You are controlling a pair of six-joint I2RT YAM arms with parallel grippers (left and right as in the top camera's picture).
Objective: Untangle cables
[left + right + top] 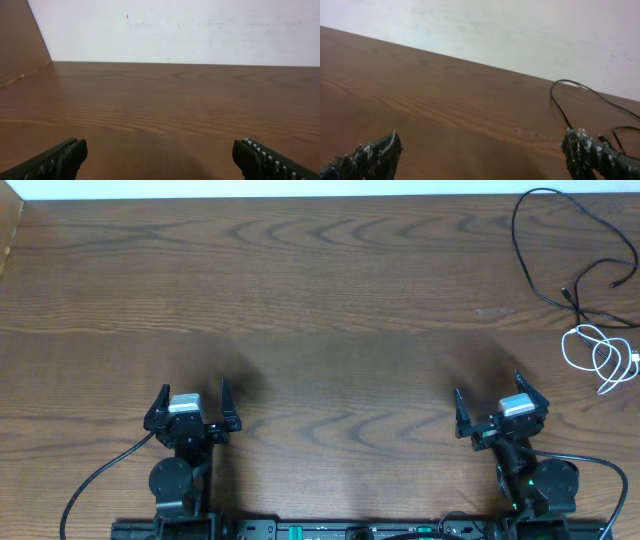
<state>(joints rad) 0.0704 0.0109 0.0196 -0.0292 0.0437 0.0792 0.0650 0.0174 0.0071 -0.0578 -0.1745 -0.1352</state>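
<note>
While both hands, left hand and right hand, wait released and empty, the black cable and white cable lie together, beyond the right hand on the desk, so any remaining step likely calls for its reach.

Top-down overhead; low forward-facing wrist views

Two black arms, silver-topped wrist blocks, left tool, right tool, ridged black fingers, trailing black cables
</note>
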